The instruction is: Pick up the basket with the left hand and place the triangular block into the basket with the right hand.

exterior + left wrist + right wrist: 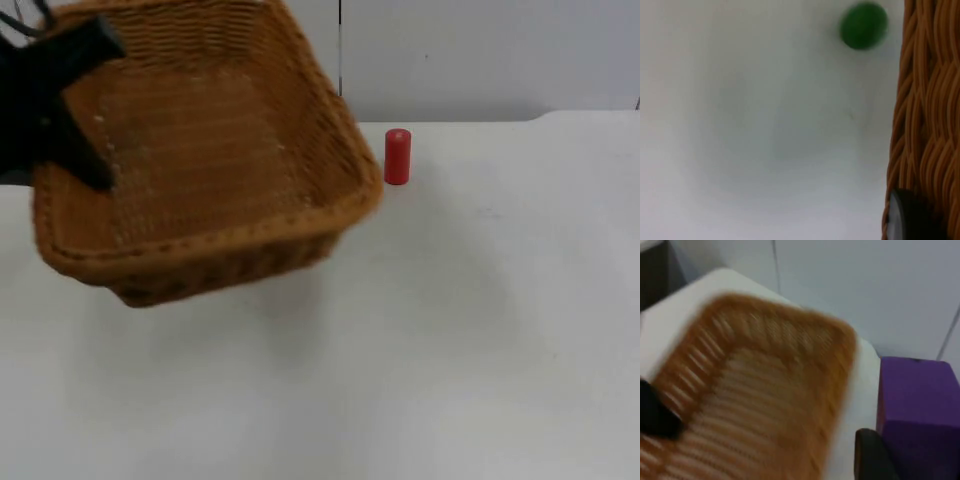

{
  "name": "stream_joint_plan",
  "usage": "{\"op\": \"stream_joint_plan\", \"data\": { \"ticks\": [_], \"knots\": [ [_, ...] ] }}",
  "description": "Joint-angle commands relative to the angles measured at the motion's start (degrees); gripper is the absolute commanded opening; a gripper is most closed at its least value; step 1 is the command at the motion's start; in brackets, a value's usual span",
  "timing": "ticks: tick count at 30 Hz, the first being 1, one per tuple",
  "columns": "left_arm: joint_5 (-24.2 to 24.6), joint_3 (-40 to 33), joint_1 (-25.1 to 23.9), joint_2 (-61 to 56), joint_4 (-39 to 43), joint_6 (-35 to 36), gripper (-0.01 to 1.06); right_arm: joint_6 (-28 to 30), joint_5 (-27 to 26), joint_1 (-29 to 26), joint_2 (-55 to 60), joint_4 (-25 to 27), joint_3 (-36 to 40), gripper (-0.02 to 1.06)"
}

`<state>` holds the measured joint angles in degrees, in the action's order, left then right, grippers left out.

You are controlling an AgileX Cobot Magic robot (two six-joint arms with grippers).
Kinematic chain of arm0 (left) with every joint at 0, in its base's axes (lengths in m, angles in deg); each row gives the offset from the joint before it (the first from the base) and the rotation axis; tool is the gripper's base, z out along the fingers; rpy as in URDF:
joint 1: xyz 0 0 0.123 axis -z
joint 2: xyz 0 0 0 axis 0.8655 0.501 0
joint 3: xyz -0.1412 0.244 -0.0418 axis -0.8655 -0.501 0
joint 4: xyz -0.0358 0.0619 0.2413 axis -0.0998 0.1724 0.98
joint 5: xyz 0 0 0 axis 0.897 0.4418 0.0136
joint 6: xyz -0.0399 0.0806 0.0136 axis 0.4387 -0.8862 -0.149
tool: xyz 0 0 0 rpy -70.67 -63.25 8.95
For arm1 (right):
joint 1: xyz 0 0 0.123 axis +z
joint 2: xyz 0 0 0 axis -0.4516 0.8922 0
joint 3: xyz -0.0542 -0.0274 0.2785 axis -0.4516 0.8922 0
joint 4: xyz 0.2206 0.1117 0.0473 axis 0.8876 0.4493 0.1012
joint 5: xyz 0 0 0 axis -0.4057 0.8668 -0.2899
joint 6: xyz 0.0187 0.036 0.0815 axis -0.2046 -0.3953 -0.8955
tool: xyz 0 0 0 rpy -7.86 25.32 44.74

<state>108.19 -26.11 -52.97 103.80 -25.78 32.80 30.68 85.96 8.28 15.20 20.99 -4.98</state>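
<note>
A brown wicker basket (220,150) hangs tilted above the table's left side. My left gripper (92,165) is shut on its left rim; in the left wrist view a black fingertip (910,215) presses against the woven wall (930,125). In the right wrist view the basket (765,390) lies ahead and below, with the left gripper (655,415) dark on its rim. A purple block (917,410) sits close against my right gripper's fingertip (870,455), held above the table beside the basket. Its exact shape is hard to tell.
A red cylinder (397,156) stands upright on the white table (450,330) just right of the basket, near the grey wall. A green round piece (863,26) lies on the table beside the basket's outer wall.
</note>
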Motion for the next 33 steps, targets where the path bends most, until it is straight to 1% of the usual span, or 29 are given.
{"op": "stream_joint_plan", "data": {
  "ticks": [1, 4, 9, 12, 15, 18, 21, 28, 30, 31, 33],
  "knots": [
    [-2.0, 0.1, 3.5, -0.2, -0.8, 0.2, 0.0, -0.4, 0.1, 1.8, 1.4, -0.5, -2.2, 0.0],
    [-2.8, 0.1, 7.5, 0.0, -1.0, 0.2, 0.0, -0.6, 0.2, 3.4, 4.8, -0.5, -4.3, 0.0],
    [-2.7, 0.1, 9.6, 0.0, -1.2, 0.3, 0.0, -0.8, 0.1, 4.3, 9.5, -0.7, -4.8, 0.0],
    [-2.5, 0.1, 9.6, 0.0, -1.3, 0.3, 0.0, -0.6, 0.2, 5.1, 12.1, -1.0, -4.8, 0.0],
    [-2.5, 0.1, 9.6, 0.0, -1.3, 0.3, 0.0, 1.3, 0.2, 6.7, 15.5, -1.1, -4.8, 0.0],
    [-2.4, 0.1, 9.6, 0.0, -1.3, 0.3, 0.0, 1.3, 0.6, 6.9, 17.5, -1.2, -4.8, 0.0],
    [-2.1, 0.1, 9.6, 0.0, -1.2, 0.3, 0.0, 0.9, 2.1, 6.9, 19.2, -1.3, -4.8, 0.0],
    [-1.7, 0.1, 9.6, 0.0, -1.2, 0.3, 0.0, 0.9, 2.3, 6.8, 20.0, -2.5, -4.8, 0.0],
    [-1.6, 0.1, 9.6, 0.0, -1.2, 0.3, 0.0, 0.9, 2.3, 6.8, 20.0, -2.5, -4.8, 0.04],
    [-1.6, 0.1, 9.6, 0.0, -1.2, 0.3, 0.0, 0.9, 2.3, 6.8, 20.0, -2.5, -4.8, 0.04],
    [-1.6, 0.1, 9.6, 0.0, -1.2, 0.3, 0.0, 0.9, 2.2, 6.8, 20.0, -2.5, -4.8, 0.18]
  ]
}}
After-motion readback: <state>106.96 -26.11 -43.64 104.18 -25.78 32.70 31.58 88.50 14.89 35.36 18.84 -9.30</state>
